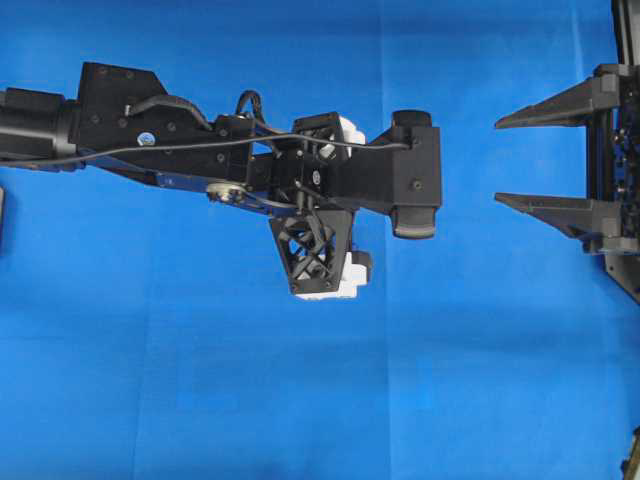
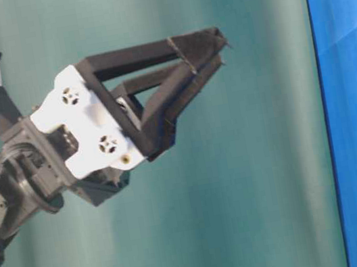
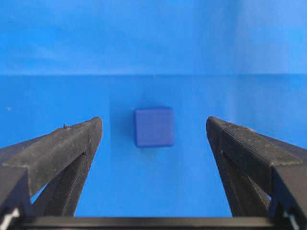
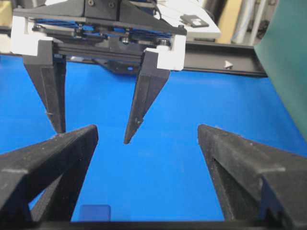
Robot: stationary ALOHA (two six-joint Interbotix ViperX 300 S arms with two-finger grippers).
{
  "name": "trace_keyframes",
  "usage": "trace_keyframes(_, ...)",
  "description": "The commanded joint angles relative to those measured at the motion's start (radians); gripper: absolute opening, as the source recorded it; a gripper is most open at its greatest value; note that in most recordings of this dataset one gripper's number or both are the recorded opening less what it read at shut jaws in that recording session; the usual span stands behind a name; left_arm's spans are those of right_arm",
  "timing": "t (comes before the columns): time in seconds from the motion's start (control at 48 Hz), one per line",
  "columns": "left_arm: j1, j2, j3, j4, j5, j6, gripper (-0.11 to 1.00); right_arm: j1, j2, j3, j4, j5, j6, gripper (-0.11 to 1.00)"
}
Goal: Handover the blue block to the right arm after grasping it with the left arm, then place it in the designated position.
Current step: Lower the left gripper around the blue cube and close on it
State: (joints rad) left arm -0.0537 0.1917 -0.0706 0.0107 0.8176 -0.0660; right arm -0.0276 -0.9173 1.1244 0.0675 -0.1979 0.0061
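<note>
A: Blue cloth [image 1: 200,380] covered the whole table. Left arm [image 1: 150,135] reached across it, its left gripper [image 4: 93,136] pointing down with jaws wide apart, nothing between them.

B: Right gripper [image 1: 510,160]?

A: At the cloth's right edge, jaws also spread, empty. Blue block [image 3: 153,127] lay on the cloth below the left gripper, centred between the 2 fingers, untouched.

B: Progress?

A: I judged nothing done yet: grasp, handover and placing all remained.

B: Anything unclear?

A: Overhead, the arm hid the block. The right wrist view cut it off at the bottom edge. No designated position was visible anywhere.
</note>
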Motion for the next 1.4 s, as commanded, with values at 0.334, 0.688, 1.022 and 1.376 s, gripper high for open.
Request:
trace_keyframes(0.334, 0.002, -0.018, 0.143, 0.002, -0.184, -0.005, 0.93, -0.002, 0.006, -0.028, 0.002, -0.005, 0.0, 0.98)
trace_keyframes(0.688, 0.0, 0.037, 0.249, 0.002, -0.367, -0.006, 0.93, -0.002, 0.014, -0.028, 0.002, -0.008, 0.0, 0.98)
trace_keyframes(1.022, -0.002, 0.123, 0.256, 0.002, -0.402, -0.031, 0.93, -0.002, 0.017, -0.028, 0.003, -0.006, 0.0, 0.98)
trace_keyframes(1.376, -0.002, 0.173, 0.284, 0.002, -0.466, -0.032, 0.93, -0.002, 0.025, -0.026, 0.003, -0.005, 0.0, 0.98)
